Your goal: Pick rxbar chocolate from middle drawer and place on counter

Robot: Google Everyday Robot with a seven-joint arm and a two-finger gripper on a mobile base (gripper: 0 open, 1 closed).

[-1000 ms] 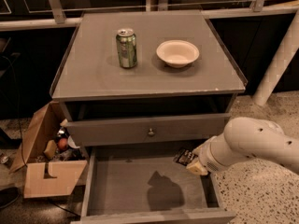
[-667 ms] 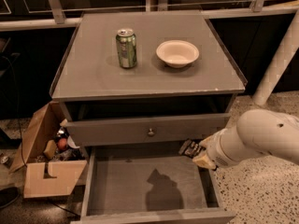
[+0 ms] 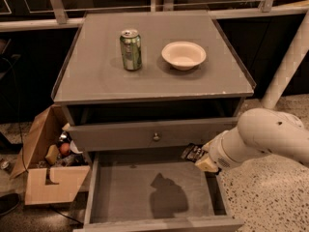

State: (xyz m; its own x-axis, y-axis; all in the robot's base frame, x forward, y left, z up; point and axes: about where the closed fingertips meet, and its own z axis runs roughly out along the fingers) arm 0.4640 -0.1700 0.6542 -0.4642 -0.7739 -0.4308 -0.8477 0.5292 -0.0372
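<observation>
The middle drawer (image 3: 120, 192) is pulled out at the bottom of the camera view, and its grey floor is bare apart from a shadow. My gripper (image 3: 195, 154) hangs over the drawer's right rear corner, just below the upper drawer front. It is shut on the rxbar chocolate (image 3: 191, 152), a small black wrapper with pale print that sticks out to the left of the fingers, above the drawer floor. The counter (image 3: 149, 83) is the grey top of the cabinet, above and behind the gripper.
A green soda can (image 3: 131, 50) and a cream bowl (image 3: 183, 55) stand near the middle of the counter. The closed upper drawer front with a round knob (image 3: 156, 137) is beside the gripper. An open cardboard box (image 3: 46, 180) sits on the floor at left, and a white post (image 3: 289, 57) at right.
My gripper has risen from low in the drawer's right side to near the upper drawer front, with the black bar in it. My arm has drawn up and to the right.
</observation>
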